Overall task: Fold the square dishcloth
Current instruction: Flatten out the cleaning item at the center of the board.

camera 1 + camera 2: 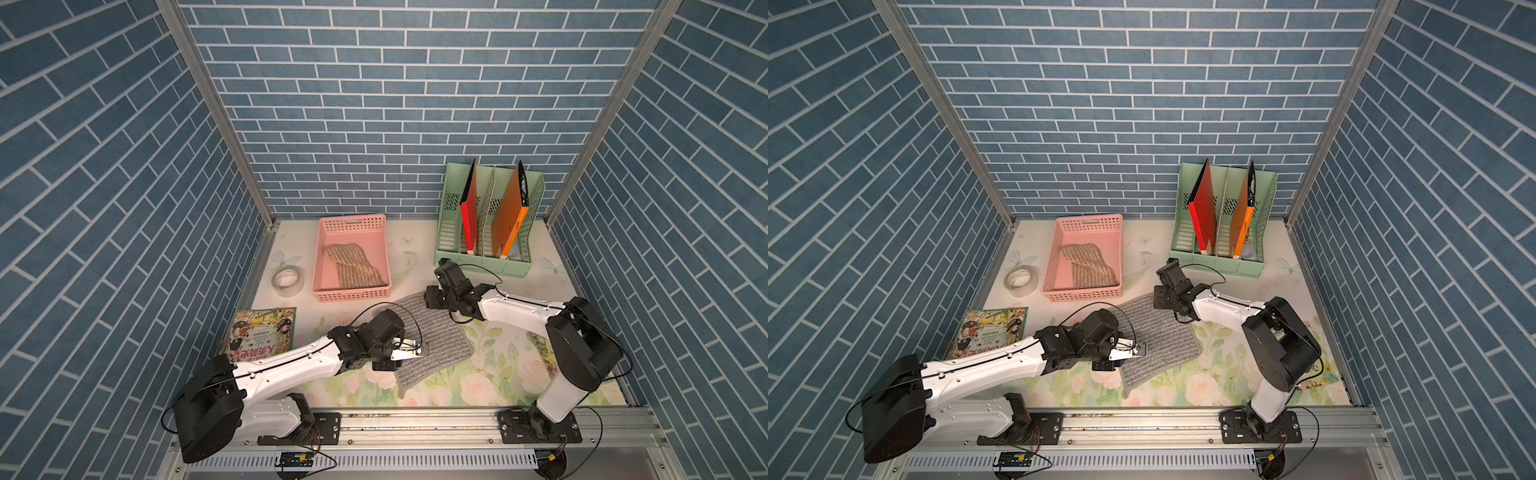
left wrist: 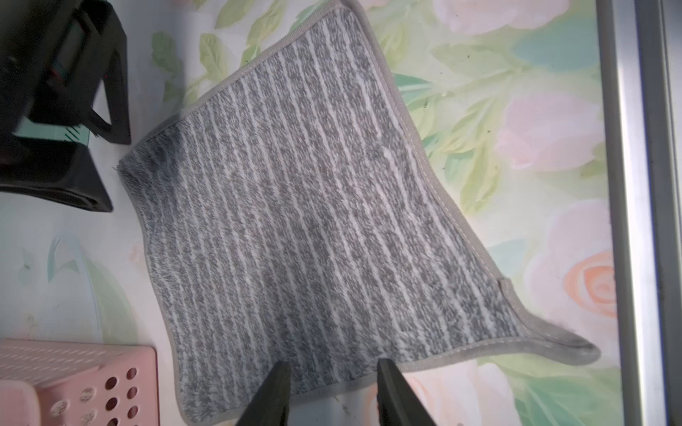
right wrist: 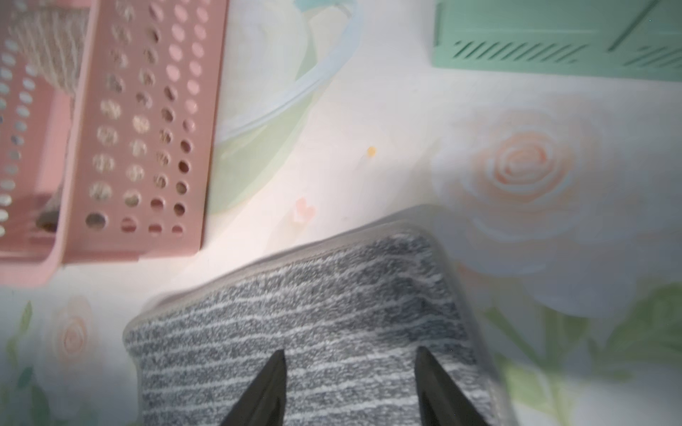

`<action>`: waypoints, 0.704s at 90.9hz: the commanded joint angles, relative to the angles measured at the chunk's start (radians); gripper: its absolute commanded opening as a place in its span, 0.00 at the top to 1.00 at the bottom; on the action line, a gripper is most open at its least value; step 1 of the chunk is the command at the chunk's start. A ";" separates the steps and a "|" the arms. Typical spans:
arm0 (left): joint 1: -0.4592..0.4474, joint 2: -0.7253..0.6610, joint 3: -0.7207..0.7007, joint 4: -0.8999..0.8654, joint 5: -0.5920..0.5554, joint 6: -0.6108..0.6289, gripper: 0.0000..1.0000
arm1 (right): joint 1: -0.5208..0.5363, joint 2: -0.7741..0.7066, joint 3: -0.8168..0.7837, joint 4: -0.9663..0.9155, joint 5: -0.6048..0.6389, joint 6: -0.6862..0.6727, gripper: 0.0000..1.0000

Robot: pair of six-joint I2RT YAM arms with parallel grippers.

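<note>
**Grey striped square dishcloth (image 1: 440,336) spread on the flowered table cover (image 1: 482,386), both grippers above it.**

On the left side lies an illustrated picture book (image 1: 259,332), and farther back a clear roll of tape (image 1: 286,289). Right of the tape stands a pink perforated plastic basket (image 1: 353,296) with a tan striped cloth (image 1: 353,266) inside. The dishcloth lies unfolded in the near middle of the table, just in front of the basket, and its nearest corner is a little curled. The left gripper (image 2: 332,369) is over the cloth's left edge. Its fingers stand apart and pinch nothing. The right gripper (image 3: 350,356) is over the cloth's far corner. In the blurred right wrist view its fingers are also apart, with flat cloth between them. At the far right, a mint-green plastic file rack (image 1: 484,262) holds a red folder (image 1: 469,216) and an orange folder (image 1: 509,216).
</note>
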 commanded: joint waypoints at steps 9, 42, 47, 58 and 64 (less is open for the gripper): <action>0.033 0.095 -0.017 0.044 -0.086 -0.043 0.57 | -0.025 0.179 0.053 -0.016 -0.033 -0.022 0.61; 0.039 0.306 0.025 0.241 -0.245 -0.056 0.58 | -0.082 0.017 -0.200 0.031 0.076 0.087 0.66; 0.038 0.353 0.041 0.270 -0.280 -0.051 0.58 | -0.082 -0.035 -0.245 0.035 0.092 0.098 0.66; 0.039 0.424 0.064 0.310 -0.357 -0.029 0.59 | -0.082 -0.114 -0.313 0.043 0.104 0.100 0.64; 0.040 0.421 0.076 0.295 -0.363 -0.027 0.59 | -0.077 -0.135 -0.301 0.024 0.091 0.068 0.59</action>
